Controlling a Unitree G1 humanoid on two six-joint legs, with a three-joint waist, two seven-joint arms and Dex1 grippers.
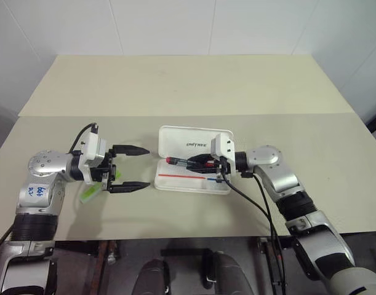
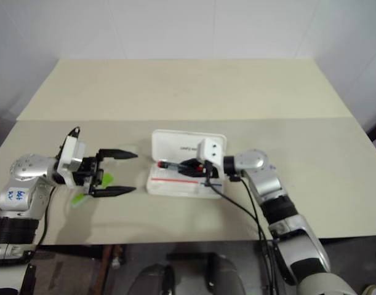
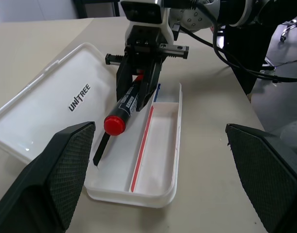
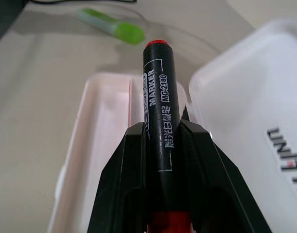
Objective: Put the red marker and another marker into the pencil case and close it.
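Between right gripper jaws, head view: red marker clamped mid-barrel over open pencil case; looks light, stiff, slick. L wrist view: left gripper jaws spread, empty. R wrist view: green marker beyond tips.

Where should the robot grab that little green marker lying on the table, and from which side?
Probably around the middle of the green marker, coming down from above with the fingers across its short, chunky barrel. It lies flat on the table with bare surface around it, under the open left gripper, so that gripper seems best placed. The right gripper is shut on the red marker.
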